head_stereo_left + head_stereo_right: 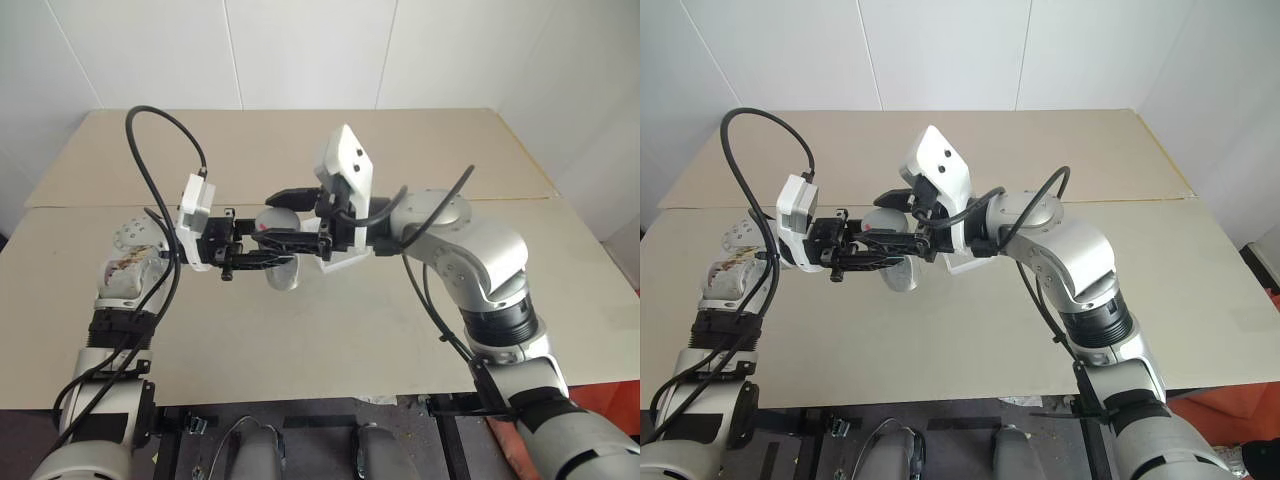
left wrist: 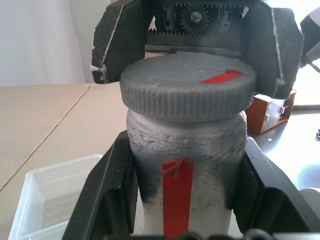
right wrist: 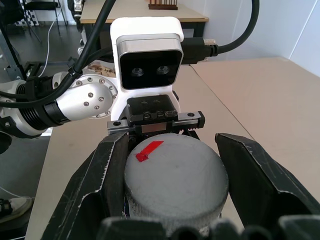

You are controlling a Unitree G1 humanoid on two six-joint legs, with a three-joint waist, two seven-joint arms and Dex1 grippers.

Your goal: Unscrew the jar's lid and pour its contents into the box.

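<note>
Jar (image 2: 185, 165) was held mid-air above the table (image 1: 420, 330), pinched by left gripper (image 2: 182, 200). Right gripper (image 3: 175, 185) clamped the lid (image 3: 175, 175). Box (image 2: 45, 200) lay below. Advice: twist with 1 steady roll, jar kept upright.

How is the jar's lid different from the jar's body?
The lid is wider and flatter than the jar body under it. The lid's rim is ridged; the jar's side is smoother. The right gripper clamps the lid; the left gripper clamps the jar. Both are grey with red marks.
</note>
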